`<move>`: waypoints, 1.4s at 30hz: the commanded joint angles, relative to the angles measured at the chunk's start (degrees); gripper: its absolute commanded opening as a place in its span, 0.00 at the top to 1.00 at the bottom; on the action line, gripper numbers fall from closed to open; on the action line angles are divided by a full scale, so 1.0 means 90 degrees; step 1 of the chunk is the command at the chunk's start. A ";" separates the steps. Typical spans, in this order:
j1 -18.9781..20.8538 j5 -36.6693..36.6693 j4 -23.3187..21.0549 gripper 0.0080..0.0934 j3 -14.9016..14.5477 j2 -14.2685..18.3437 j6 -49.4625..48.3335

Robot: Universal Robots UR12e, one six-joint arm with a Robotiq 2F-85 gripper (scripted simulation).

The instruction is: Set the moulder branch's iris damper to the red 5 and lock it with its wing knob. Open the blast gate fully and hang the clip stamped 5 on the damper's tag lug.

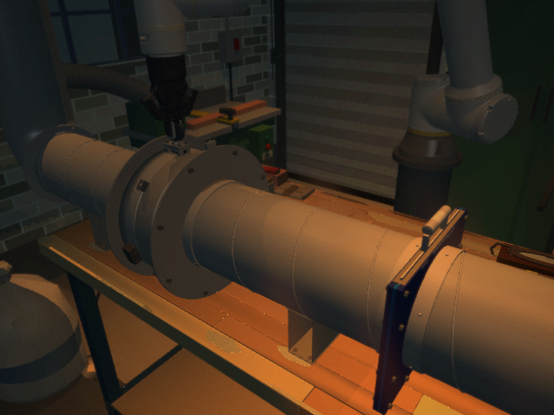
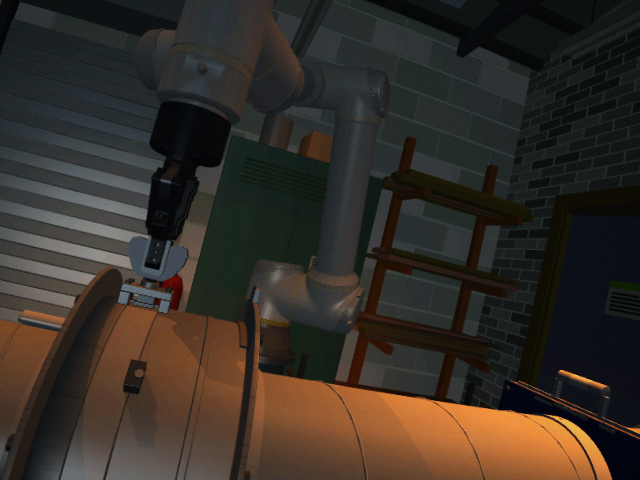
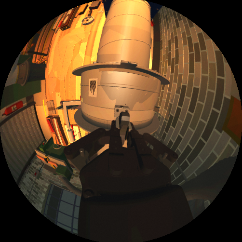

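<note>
The grey wing knob (image 2: 157, 257) stands on a small bracket (image 2: 145, 297) on top of the iris damper (image 1: 179, 214), the flanged drum in the duct's left part. A small tag lug (image 2: 135, 376) sticks out of the damper's side, and a printed scale label (image 3: 93, 87) sits on the drum, too small to read. The blast gate (image 1: 416, 295), a dark blue frame with a pale handle (image 1: 436, 220), crosses the duct far to the right. I see no clip. My gripper (image 2: 155, 258) points straight down over the damper and is closed on the wing knob.
Behind the duct are a roller shutter, a brick wall and a green machine (image 1: 241, 129) with planks on top. The arm's base column (image 1: 427, 179) stands behind the duct's right part. A wooden rack (image 2: 439, 268) is by the wall. The bench's front edge runs under the duct.
</note>
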 commanded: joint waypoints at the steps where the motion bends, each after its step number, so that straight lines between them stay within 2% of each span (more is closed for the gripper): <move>1: 0.0000 0.0001 -0.0003 1.00 -0.0005 -0.0004 0.0211; 25: 0.0000 0.0001 -0.0011 1.00 0.0000 0.0000 0.5673; 42: 0.0000 0.0001 -0.0015 1.00 0.0003 0.0001 0.8361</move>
